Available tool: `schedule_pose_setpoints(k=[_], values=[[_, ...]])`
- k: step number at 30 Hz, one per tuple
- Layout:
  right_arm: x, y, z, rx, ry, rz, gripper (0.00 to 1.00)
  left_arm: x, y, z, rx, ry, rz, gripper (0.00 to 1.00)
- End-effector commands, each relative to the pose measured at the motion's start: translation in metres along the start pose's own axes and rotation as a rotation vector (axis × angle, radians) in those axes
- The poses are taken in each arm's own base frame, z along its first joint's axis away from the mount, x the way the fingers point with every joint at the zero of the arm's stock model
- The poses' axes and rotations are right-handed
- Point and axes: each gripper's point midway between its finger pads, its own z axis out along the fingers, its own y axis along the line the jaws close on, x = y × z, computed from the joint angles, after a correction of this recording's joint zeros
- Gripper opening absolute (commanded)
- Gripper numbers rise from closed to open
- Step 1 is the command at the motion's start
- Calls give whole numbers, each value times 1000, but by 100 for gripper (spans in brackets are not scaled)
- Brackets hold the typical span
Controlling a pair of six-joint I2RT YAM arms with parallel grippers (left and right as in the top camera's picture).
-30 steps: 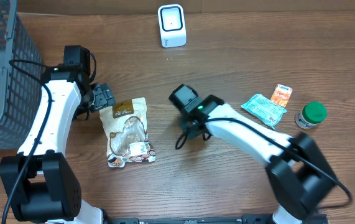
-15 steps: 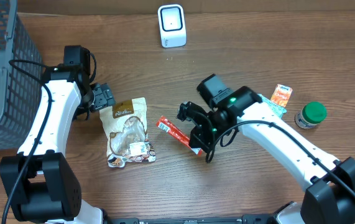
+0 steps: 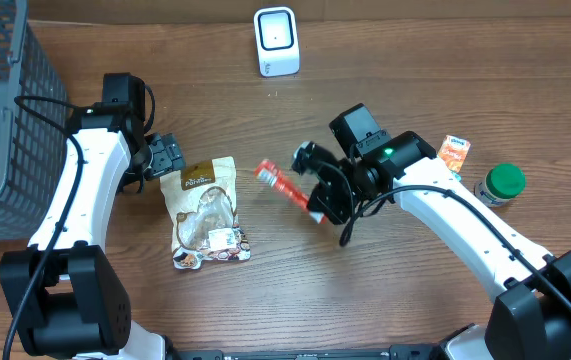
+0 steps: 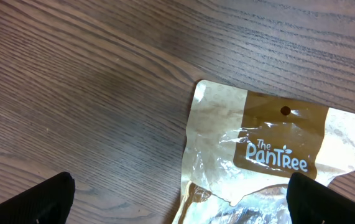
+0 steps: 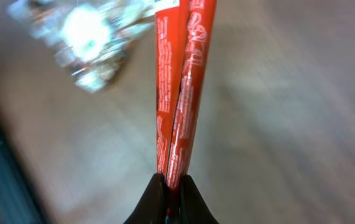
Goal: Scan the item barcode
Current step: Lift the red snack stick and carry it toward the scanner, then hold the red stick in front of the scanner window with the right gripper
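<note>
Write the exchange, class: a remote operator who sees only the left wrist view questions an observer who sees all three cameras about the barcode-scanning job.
Operator: My view shows only the pouch on the wood. Does the right gripper hold anything?
Observer: Yes. The right gripper is shut on one end of a red packet.
Operator: Where is the scanner?
Observer: The white scanner stands at the top of the overhead view, apart from the red packet.
</note>
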Motion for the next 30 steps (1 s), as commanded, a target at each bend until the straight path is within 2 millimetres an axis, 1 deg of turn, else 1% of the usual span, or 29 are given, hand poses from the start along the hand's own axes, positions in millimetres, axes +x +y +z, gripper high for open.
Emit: schedule_pose_setpoints(k=[1, 3, 6, 7, 9, 10, 12, 13, 14, 16, 19, 22, 26, 30], values=[[-22, -40, -31, 264, -65, 124, 3, -4, 2, -7, -4, -25, 3, 100], [-34, -45, -44, 307, -93, 114, 3, -4, 2, -7, -4, -25, 3, 100], [-60, -56, -75, 404, -144, 99, 4, -4, 2, -7, -4, -25, 3, 100], [-70, -59, -90, 443, -158, 75, 3, -4, 2, -7, -4, -25, 3, 100], [-84, -63, -109, 490, -168, 43, 3, -4, 2, -7, -4, -25, 3, 100], [-93, -66, -122, 524, -174, 25, 3, -4, 2, -7, -4, -25, 3, 100], [-108, -74, -140, 588, -190, 4, 3, -4, 2, -7, -4, -25, 3, 100], [-120, -82, -147, 632, -204, -27, 3, -4, 2, -7, -4, -25, 3, 100], [-127, -87, -148, 656, -219, -48, 3, -4, 2, -7, -4, -25, 3, 100], [-136, -93, -142, 667, -232, -77, 3, -4, 2, -7, -4, -25, 3, 100], [-151, -104, -128, 683, -241, -135, 3, -4, 2, -7, -4, -25, 3, 100], [-162, -117, -111, 698, -230, -204, 3, -4, 2, -7, -4, -25, 3, 100], [-174, -144, -91, 774, -231, -189, 3, -4, 2, -7, -4, -25, 3, 100], [-179, -171, -67, 849, -215, -168, 4, -4, 2, -7, -4, -25, 3, 100]])
